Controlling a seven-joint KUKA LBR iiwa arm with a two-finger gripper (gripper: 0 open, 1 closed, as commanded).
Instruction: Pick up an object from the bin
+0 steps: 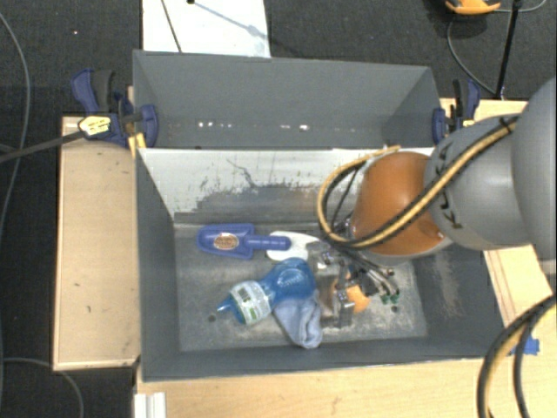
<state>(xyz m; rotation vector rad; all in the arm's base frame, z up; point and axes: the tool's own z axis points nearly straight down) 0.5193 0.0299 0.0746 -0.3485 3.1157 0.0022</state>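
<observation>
Hovering low at the floor of the bin (165,259), right of centre: gripper (335,296), one, beneath the arm's orange wrist cover (392,203). State of claw: cannot tell whether open or closed, as its tip is lost among dark metal parts. Nearest items: blue-grey cloth (300,325), one, crumpled by the near wall, just left of the gripper and seemingly touching it; small orange thing (357,300), one, just right of the gripper, kind unclear. Blue bottle (270,290), one, on its side, green-and-white label toward the left, body against the cloth. Blue-handled tool (224,240) with an oval orange label, one, flat toward the far wall, apart from the gripper. White piece (291,245), one, at that tool's right end, possibly part of it. Green bits (393,301), two or so, right of the orange thing. Step in hand, by judgement: approach to a pick, with nothing seen held; cloth or orange thing looks the likeliest candidate. Next move calls for settling squarely over one item, closing on it alone, then lifting clear of the bottle.
</observation>
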